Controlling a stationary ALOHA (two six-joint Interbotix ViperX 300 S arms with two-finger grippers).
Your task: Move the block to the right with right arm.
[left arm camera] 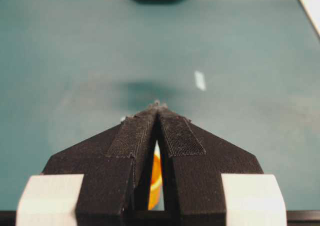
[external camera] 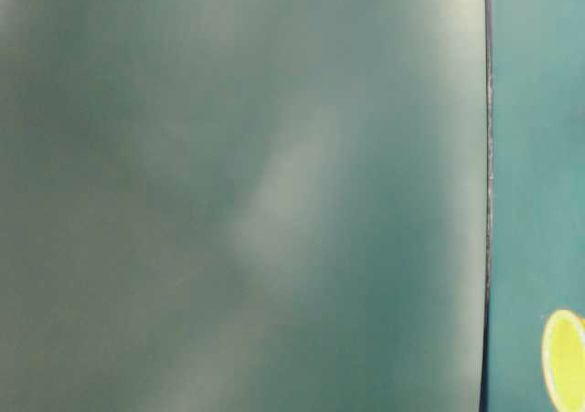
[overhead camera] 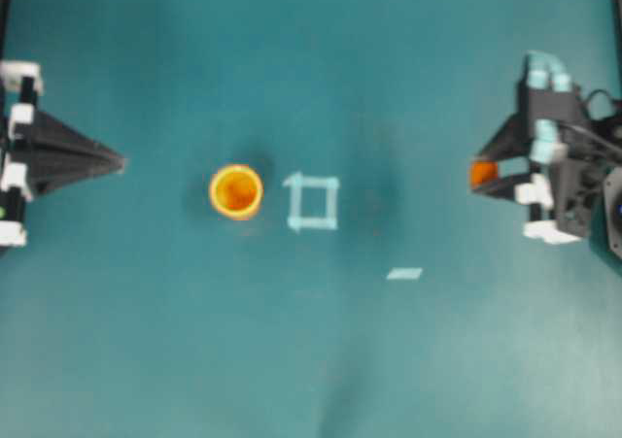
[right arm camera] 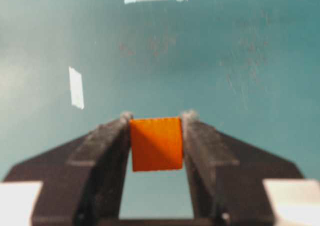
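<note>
The block (right arm camera: 156,144) is a small orange cube with plain, flat faces and crisp edges, and it sits clamped between the two black fingers of the right claw (right arm camera: 156,121). Those fingers press against its left and right faces at their tips, so the claw is closed just to the width of the cube. In the overhead view the block (overhead camera: 483,174) shows as an orange spot at the tip of the right claw (overhead camera: 483,176), at the far right of the bench (overhead camera: 311,360), well apart from everything else on it. The right arm (overhead camera: 564,181) is black with white blocks, light blue taped pads and loose dark cables.

The bench surface is a smooth, matte teal sheet with faint scuffs. Near its middle stands a round yellow-orange cup (overhead camera: 236,191), open at the top, with a glossy rim. Just right of it lies a pale tape square (overhead camera: 312,203), an outline of thin strips stuck flat. A short pale tape strip (overhead camera: 404,274) lies further right and nearer.

At the left edge the left claw (overhead camera: 119,163) forms a black pointed wedge. Its wrist view shows the two fingers (left arm camera: 134,136), faced with rough, woven black pads, meeting at the tips and holding nothing.

The table-level view is mostly a blurred grey-green surface.
</note>
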